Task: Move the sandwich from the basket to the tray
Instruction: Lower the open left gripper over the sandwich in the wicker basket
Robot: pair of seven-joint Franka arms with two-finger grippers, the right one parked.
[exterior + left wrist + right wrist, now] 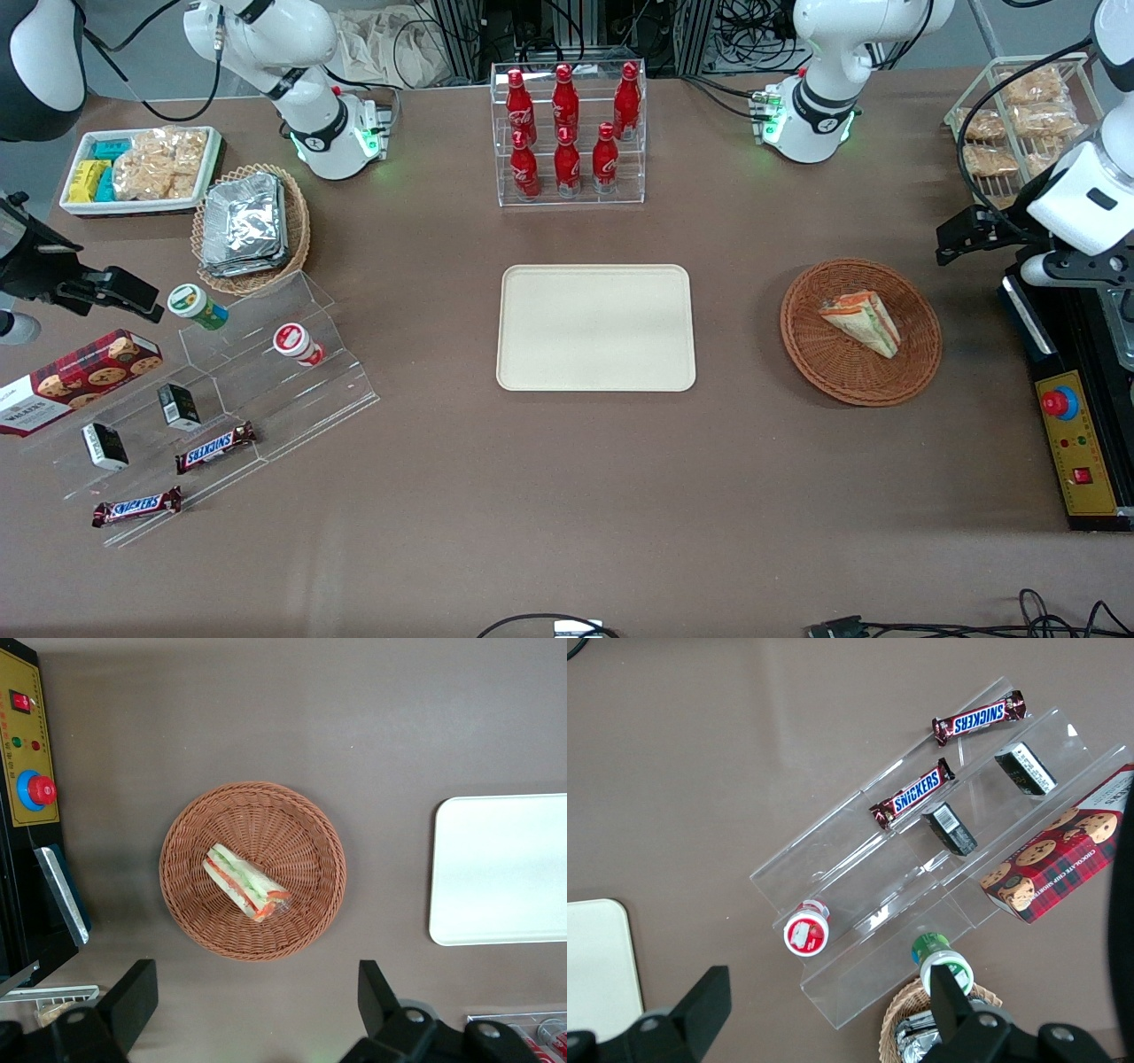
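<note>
my end effector: spread, empty, above the surface | one sandwich in one basket | one tray bare, beside basket

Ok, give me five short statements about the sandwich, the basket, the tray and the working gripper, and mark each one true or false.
1. The sandwich lies in the basket. True.
2. The tray already holds a snack bar. False: nothing lies on it.
3. The gripper is shut on the sandwich. False: it is open, above the table beside the basket, holding nothing.
4. The basket stands apart from the tray, toward the working arm's end of the table. True.
5. The basket holds foil packets as well. False: the sandwich is the only thing in it.
</note>
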